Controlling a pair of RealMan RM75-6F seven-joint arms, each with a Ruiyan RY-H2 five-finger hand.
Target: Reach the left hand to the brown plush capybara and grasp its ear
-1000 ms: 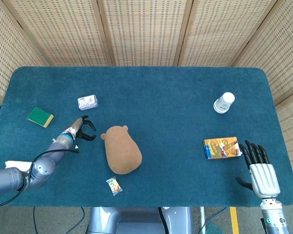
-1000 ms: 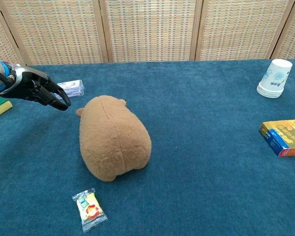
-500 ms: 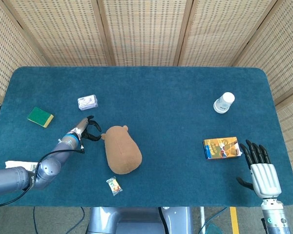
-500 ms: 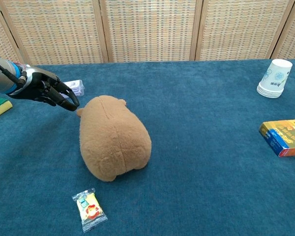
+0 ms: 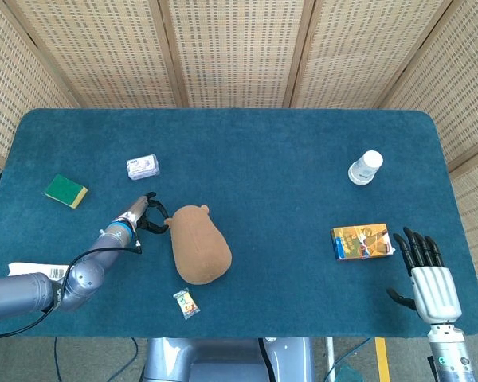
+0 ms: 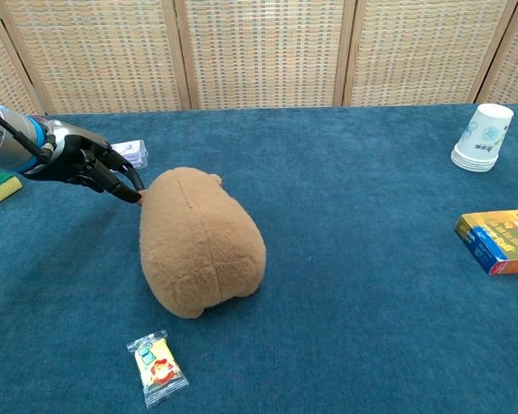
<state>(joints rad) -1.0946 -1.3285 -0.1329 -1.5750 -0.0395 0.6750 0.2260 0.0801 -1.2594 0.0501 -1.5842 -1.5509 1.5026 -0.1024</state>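
**Left hand at capybara's ear**

Left hand (image 6: pixel 91 164) is touching the ear (image 6: pixel 141 197) of the capybara (image 6: pixel 198 246), lying toward the table's (image 5: pixel 263 151) near-left; grip undeterminable. Right hand (image 5: pixel 432 280) is resting open, near-right corner.

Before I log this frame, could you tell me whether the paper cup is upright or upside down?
Upside down: the paper cup stands with its wide rim on the table and its narrow base up.

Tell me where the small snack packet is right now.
The snack packet lies near the table's front edge, left of centre in the head view, just in front of the capybara's rump; in the chest view it sits at bottom left.
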